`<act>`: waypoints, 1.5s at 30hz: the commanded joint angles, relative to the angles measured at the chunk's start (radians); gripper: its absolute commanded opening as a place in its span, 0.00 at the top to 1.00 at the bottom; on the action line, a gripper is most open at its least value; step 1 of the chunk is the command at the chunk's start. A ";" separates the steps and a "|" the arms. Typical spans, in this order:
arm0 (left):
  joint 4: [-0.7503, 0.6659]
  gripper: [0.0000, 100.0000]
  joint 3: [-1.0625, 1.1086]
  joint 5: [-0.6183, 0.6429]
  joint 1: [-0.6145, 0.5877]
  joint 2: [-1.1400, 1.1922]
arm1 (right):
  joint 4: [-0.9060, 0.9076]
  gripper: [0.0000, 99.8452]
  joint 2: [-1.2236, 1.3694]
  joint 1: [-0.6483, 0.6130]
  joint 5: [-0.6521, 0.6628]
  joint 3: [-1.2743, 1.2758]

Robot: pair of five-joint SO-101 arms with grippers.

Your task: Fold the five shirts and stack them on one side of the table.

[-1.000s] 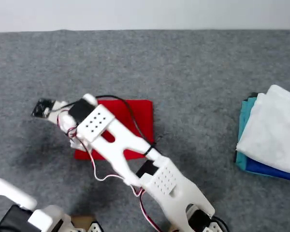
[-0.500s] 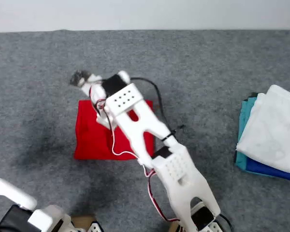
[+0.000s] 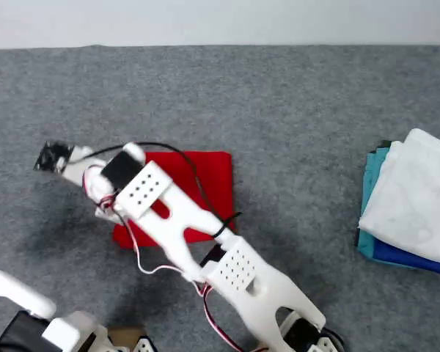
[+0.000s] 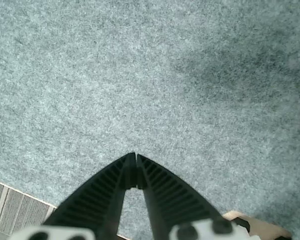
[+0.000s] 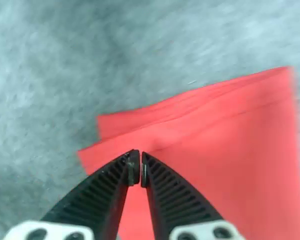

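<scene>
The grey felt table [image 3: 293, 95] ran back to a pale wall. The right gripper [image 5: 138, 165] was clenched, jaws together with nothing seen between them, poised by a corner of the folded red shirt [image 5: 220, 150]. Closed tips suggested pressing the fold flat, not grasping it. The left gripper [image 4: 135, 162] was likewise pinched shut on nothing above bare felt, probably parked clear of the work. The right wrist view gave the shirt's layered edges, which the right arm [image 3: 169, 213] partly covered from above. The high view gave the stack [image 3: 414, 198] at the far side, 4 layers, white over blue, teal and black, well apart from the shirt.
</scene>
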 commanded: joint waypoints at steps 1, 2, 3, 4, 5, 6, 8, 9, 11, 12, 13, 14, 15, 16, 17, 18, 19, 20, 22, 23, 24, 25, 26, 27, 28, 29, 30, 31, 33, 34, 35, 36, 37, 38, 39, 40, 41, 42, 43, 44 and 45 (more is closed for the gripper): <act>-0.017 0.99 -0.008 -0.003 0.009 -0.041 | 0.036 0.99 -0.071 0.122 0.009 -0.069; -0.017 0.99 -0.008 -0.003 0.009 -0.041 | 0.036 0.99 -0.065 0.162 0.009 -0.068; -0.017 0.99 -0.008 -0.003 0.009 -0.041 | 0.035 0.99 -0.054 0.203 0.009 -0.068; -0.017 0.99 -0.008 -0.003 0.009 -0.041 | 0.028 0.99 -0.038 0.243 0.011 -0.068; -0.017 0.99 -0.008 -0.003 0.009 -0.041 | 0.013 0.99 -0.016 0.280 0.011 -0.068; -0.017 0.99 -0.008 -0.003 0.009 -0.041 | -0.005 0.99 0.007 0.317 0.011 -0.068; -0.017 0.99 -0.008 -0.003 0.009 -0.041 | -0.053 0.99 0.061 0.384 0.017 -0.068; -0.017 0.99 -0.008 -0.003 0.009 -0.041 | -0.082 0.99 0.093 0.417 0.034 -0.068; -0.017 0.99 -0.008 -0.003 0.009 -0.041 | -0.128 0.99 0.154 0.467 0.069 -0.074; -0.017 0.99 -0.008 -0.003 0.009 -0.041 | -0.145 0.99 0.179 0.487 0.080 -0.074; -0.017 0.99 -0.008 -0.003 0.009 -0.041 | -0.151 0.99 0.200 0.501 0.087 -0.075; -0.017 0.99 -0.008 -0.003 0.009 -0.041 | -0.153 0.99 0.219 0.512 0.087 -0.077; -0.017 0.99 -0.008 -0.003 0.009 -0.041 | -0.151 0.99 0.225 0.518 0.087 -0.077; -0.017 0.99 -0.008 -0.003 0.009 -0.041 | -0.147 0.99 0.228 0.519 0.087 -0.077; -0.017 0.99 -0.007 -0.003 0.009 -0.041 | -0.143 0.99 0.226 0.519 0.087 -0.077; -0.017 0.99 -0.007 -0.003 0.011 -0.041 | -0.137 0.99 0.219 0.519 0.086 -0.083; -0.017 0.99 -0.005 -0.003 0.011 -0.041 | -0.120 0.99 0.202 0.515 0.083 -0.103; -0.017 0.99 -0.005 -0.003 0.011 -0.041 | -0.101 0.99 0.182 0.510 0.083 -0.127; -0.017 0.99 -0.005 -0.003 0.011 -0.041 | -0.051 0.99 0.145 0.495 0.081 -0.172; -0.017 0.99 -0.005 -0.003 0.011 -0.041 | -0.016 0.99 0.125 0.490 0.081 -0.187; -0.017 0.99 -0.005 -0.003 0.011 -0.041 | 0.022 0.98 0.108 0.484 0.072 -0.196; -0.017 0.99 -0.005 -0.003 0.011 -0.041 | 0.045 0.95 0.094 0.481 0.041 -0.196; -0.017 0.99 -0.005 -0.003 0.011 -0.041 | 0.045 0.92 0.076 0.483 -0.015 -0.180; -0.017 0.99 -0.005 -0.003 0.011 -0.041 | 0.044 0.89 0.056 0.493 -0.084 -0.152; -0.017 0.99 -0.005 -0.003 0.011 -0.041 | 0.042 0.85 0.028 0.501 -0.146 -0.121; -0.017 0.99 -0.005 -0.003 0.011 -0.041 | 0.042 0.82 -0.001 0.503 -0.199 -0.091; -0.017 0.99 -0.005 -0.003 0.011 -0.041 | 0.042 0.79 -0.027 0.503 -0.247 -0.051; -0.017 0.99 -0.007 -0.003 0.011 -0.041 | 0.042 0.77 -0.059 0.499 -0.293 -0.002; -0.017 0.99 -0.007 -0.003 0.011 -0.041 | 0.042 0.74 -0.122 0.483 -0.385 0.097; -0.017 0.99 -0.007 -0.003 0.011 -0.041 | 0.042 0.74 -0.154 0.475 -0.430 0.149; -0.017 0.99 -0.007 -0.003 0.011 -0.041 | 0.042 0.74 -0.193 0.470 -0.465 0.209; -0.018 0.99 -0.007 -0.003 0.011 -0.041 | 0.042 0.74 -0.232 0.469 -0.496 0.265; -0.026 0.99 -0.005 -0.002 0.011 -0.041 | 0.041 0.74 -0.272 0.466 -0.522 0.322; -0.031 0.99 -0.004 -0.002 0.008 -0.041 | 0.041 0.74 -0.309 0.461 -0.542 0.374; -0.035 0.99 -0.004 -0.002 0.006 -0.041 | 0.041 0.74 -0.338 0.456 -0.559 0.420; -0.038 0.99 -0.004 -0.002 0.006 -0.041 | 0.041 0.74 -0.366 0.455 -0.577 0.465; -0.041 0.99 -0.004 -0.002 0.006 -0.041 | 0.039 0.74 -0.384 0.453 -0.592 0.505; -0.043 0.99 -0.002 0.000 0.008 -0.041 | 0.038 0.74 -0.392 0.452 -0.606 0.535; -0.043 0.99 -0.002 0.000 0.009 -0.041 | 0.038 0.74 -0.389 0.452 -0.618 0.551; -0.043 0.99 -0.002 0.002 0.009 -0.041 | 0.038 0.74 -0.381 0.450 -0.629 0.560; -0.043 0.99 -0.002 0.002 0.009 -0.041 | 0.038 0.74 -0.366 0.450 -0.637 0.562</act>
